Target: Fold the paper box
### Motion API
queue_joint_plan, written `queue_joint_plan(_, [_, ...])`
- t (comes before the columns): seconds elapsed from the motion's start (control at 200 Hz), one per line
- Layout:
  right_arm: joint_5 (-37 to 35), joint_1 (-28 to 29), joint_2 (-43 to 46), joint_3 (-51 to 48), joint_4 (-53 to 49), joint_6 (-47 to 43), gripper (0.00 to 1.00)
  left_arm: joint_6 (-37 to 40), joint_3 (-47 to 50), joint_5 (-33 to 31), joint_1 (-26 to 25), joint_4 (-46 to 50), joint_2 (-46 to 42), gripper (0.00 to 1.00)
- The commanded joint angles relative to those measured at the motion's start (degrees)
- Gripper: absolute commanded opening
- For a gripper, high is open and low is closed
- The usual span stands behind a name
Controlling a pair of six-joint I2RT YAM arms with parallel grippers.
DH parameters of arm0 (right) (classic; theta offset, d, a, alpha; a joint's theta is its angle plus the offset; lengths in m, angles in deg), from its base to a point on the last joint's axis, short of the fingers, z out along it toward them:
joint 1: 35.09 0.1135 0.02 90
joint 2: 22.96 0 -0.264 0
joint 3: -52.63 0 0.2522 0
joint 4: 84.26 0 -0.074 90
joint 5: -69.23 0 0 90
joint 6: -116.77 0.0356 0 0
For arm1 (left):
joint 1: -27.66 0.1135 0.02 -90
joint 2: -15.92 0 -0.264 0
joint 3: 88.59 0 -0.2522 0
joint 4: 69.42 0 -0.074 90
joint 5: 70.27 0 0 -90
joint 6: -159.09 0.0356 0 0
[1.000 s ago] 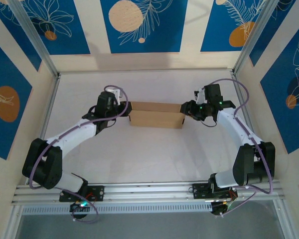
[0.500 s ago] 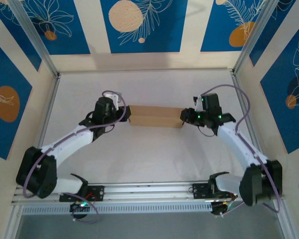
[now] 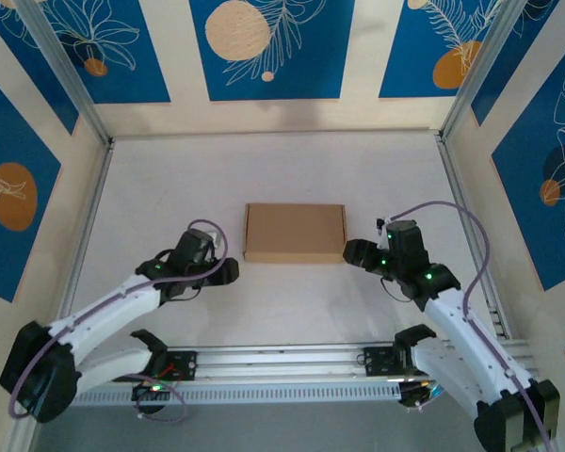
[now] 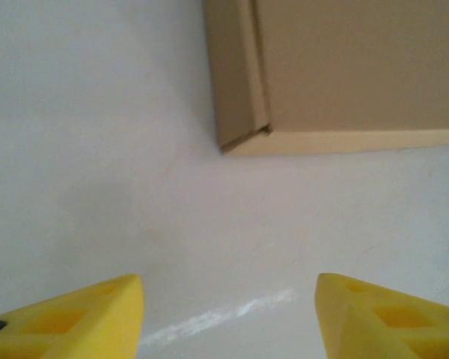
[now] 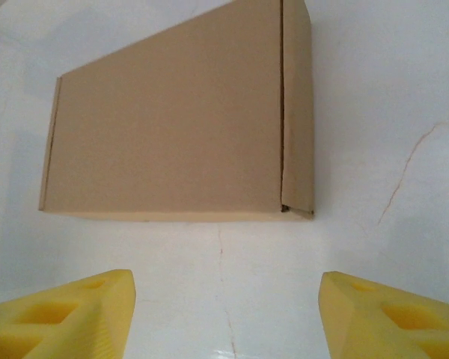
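Left gripper (image 4: 228,288): wide open and empty. Its yellow fingers (image 4: 75,318) hang over the bare table (image 3: 292,169), near the near-left corner of the box and not touching it.
Right gripper (image 5: 226,277): also open, holding nothing. It faces the near-right corner of the box with a strip of table between.
Paper box (image 3: 295,233): it lies flat in the middle of the table with the lid down. It sits between the two grippers and a little beyond them.
Task state: to my judgement the folding is finished or almost finished, because the box looks closed on all sides I can see.
Weak place: in the left wrist view, the side wall makes a small step with a dark gap at the corner against the front wall. In the right wrist view, the side flap ends in a small notch at the near-right corner.
Risk, lid opening: nothing presses on the box, so a tab that is not fully tucked could let the cardboard spring up again.
Risk, sliding: if a gripper goes forward to press the corner, the light box may slide on the smooth table, as nothing holds it from behind.
Risk, catching: an open finger could go under the loose edge and lift it.
Risk, turning: a push from one side alone would probably rotate the box.
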Motion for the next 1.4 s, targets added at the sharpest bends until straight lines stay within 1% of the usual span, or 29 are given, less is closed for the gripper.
queue_joint_plan(0.0, [2.4,-1.7,-8.0,4.7,-2.7,-2.0,0.67,3.0,-5.6,-2.5,1.3,0.7,4.6,0.68])
queue_joint_plan(0.045, [4.4,-2.7,-12.0,6.4,-2.3,-3.3,0.68,3.8,-7.1,-1.5,2.6,-0.8,7.5,0.7])
queue_joint_plan(0.11, [6.0,-4.2,-18.8,9.2,-2.9,-4.4,0.68,4.5,-9.3,1.5,4.9,-3.3,11.7,0.71])
queue_joint_plan(0.155, [6.9,-5.0,-22.8,11.1,-3.2,-5.3,0.68,5.0,-10.9,2.1,6.0,-4.2,15.0,0.71])
queue_joint_plan(0.225, [6.7,-6.0,-26.9,13.1,-2.8,-5.7,0.67,6.5,-13.3,3.1,7.0,-5.9,19.9,0.7])
queue_joint_plan(0.295, [7.0,-6.7,-30.9,14.9,-2.1,-6.2,0.67,7.5,-15.8,6.0,7.7,-7.3,24.5,0.69])
queue_joint_plan(0.405, [8.2,-7.5,-37.5,17.5,-1.1,-7.2,0.67,6.7,-17.8,9.2,8.4,-10.5,31.0,0.67])
queue_joint_plan(0.505, [11.0,-8.1,-42.1,18.8,0.2,-7.6,0.64,5.1,-18.0,11.8,8.8,-14.6,34.0,0.65])
queue_joint_plan(0.58, [14.3,-8.2,-44.5,19.1,2.4,-7.8,0.6,4.4,-18.4,13.5,8.9,-16.9,35.5,0.64])
queue_joint_plan(0.69, [18.9,-7.9,-48.4,21.5,3.3,-8.1,0.52,4.1,-20.1,15.4,8.9,-17.7,38.4,0.61])
queue_joint_plan(0.795, [18.7,-5.1,-52.4,25.6,1.2,-9.2,0.45,3.1,-21.0,18.1,8.8,-19.4,39.9,0.54])
queue_joint_plan(0.875, [16.3,-2.0,-54.9,29.2,-1.4,-10.5,0.43,2.6,-21.8,19.7,8.8,-19.6,40.2,0.5])
queue_joint_plan(0.975, [12.8,0.6,-57.2,32.5,-4.1,-11.6,0.42,2.7,-22.3,19.5,8.7,-18.6,40.2,0.47])
queue_joint_plan(1.155, [12.3,2.6,-60.6,37.0,-5.8,-11.4,0.4,6.3,-25.1,14.8,8.7,-12.1,40.3,0.43])
queue_joint_plan(1.241, [11.3,4.3,-62.3,39.8,-7.2,-11.2,0.39,7.1,-26.9,14.6,8.5,-9.7,41.0,0.42])
queue_joint_plan(1.396, [10.6,6.2,-65.1,42.5,-8.7,-10.6,0.39,7.4,-27.3,13.7,8.2,-9.5,41.1,0.41])
